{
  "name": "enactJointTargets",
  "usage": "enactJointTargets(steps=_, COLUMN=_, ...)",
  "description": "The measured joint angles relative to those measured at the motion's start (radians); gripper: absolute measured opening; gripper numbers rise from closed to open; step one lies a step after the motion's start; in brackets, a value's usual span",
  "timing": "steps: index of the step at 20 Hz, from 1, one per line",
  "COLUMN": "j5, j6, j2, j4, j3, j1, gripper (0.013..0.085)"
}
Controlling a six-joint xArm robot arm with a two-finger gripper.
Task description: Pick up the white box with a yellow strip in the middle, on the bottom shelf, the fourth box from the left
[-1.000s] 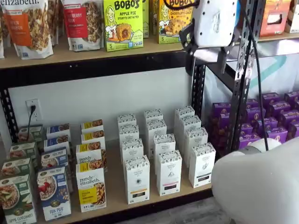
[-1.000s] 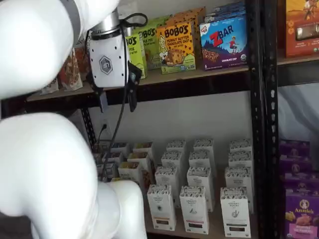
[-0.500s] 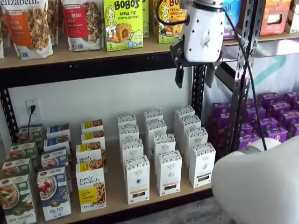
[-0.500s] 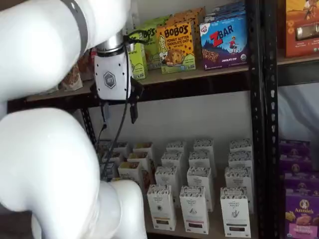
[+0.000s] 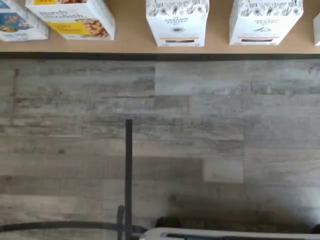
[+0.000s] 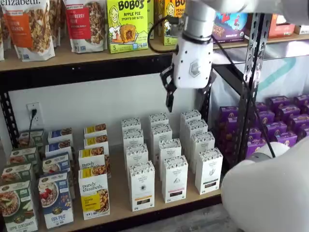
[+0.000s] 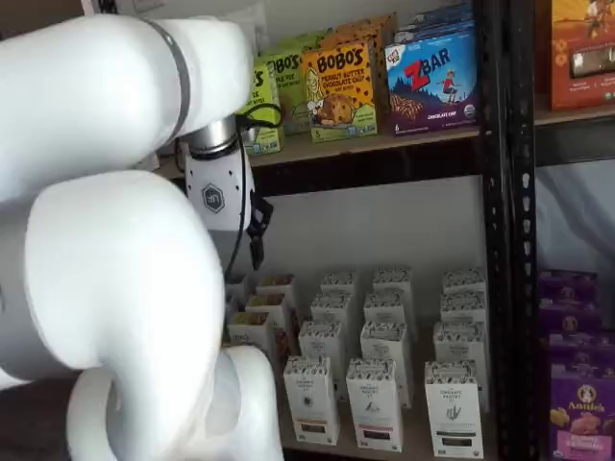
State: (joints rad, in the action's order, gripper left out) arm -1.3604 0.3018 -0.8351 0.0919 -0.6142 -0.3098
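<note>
The white box (image 6: 141, 186) stands at the front of its column on the bottom shelf (image 6: 119, 193), right of the "purely elizabeth" box (image 6: 94, 195). It also shows in a shelf view (image 7: 310, 399) and in the wrist view (image 5: 177, 22), at the shelf's front edge (image 5: 130, 45). My gripper (image 6: 186, 99) hangs high in front of the back wall, well above and behind the white box. Its fingers (image 6: 169, 99) point down with pale wall showing between them, and it holds nothing. In a shelf view only one finger (image 7: 257, 245) shows beside the arm.
More white cartons (image 6: 175, 178) stand in rows beside and behind the target. Green and blue boxes (image 6: 55, 199) fill the shelf's left end. A black upright (image 6: 251, 77) and purple boxes (image 6: 285, 121) are at the right. The upper shelf (image 6: 72, 55) holds bags and Bobo's boxes. The wrist view shows grey plank floor (image 5: 200, 140).
The gripper has moved left and down from the upper shelf's level to below it, in front of the back wall. The boxes have not moved.
</note>
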Motion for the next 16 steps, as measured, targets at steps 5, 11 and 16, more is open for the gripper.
enactJointTargets(steps=5, j5=0.091, j6=0.065, j2=0.091, j4=-0.018, j3=0.042, j1=-0.068, gripper=0.0850)
enactJointTargets(steps=11, j5=0.299, j6=0.067, j2=0.176, j4=0.009, j3=0.110, j1=-0.095, gripper=0.0850)
enactJointTargets(steps=16, j5=0.422, j6=0.077, j2=0.302, j4=-0.024, j3=0.096, j1=-0.096, gripper=0.0850)
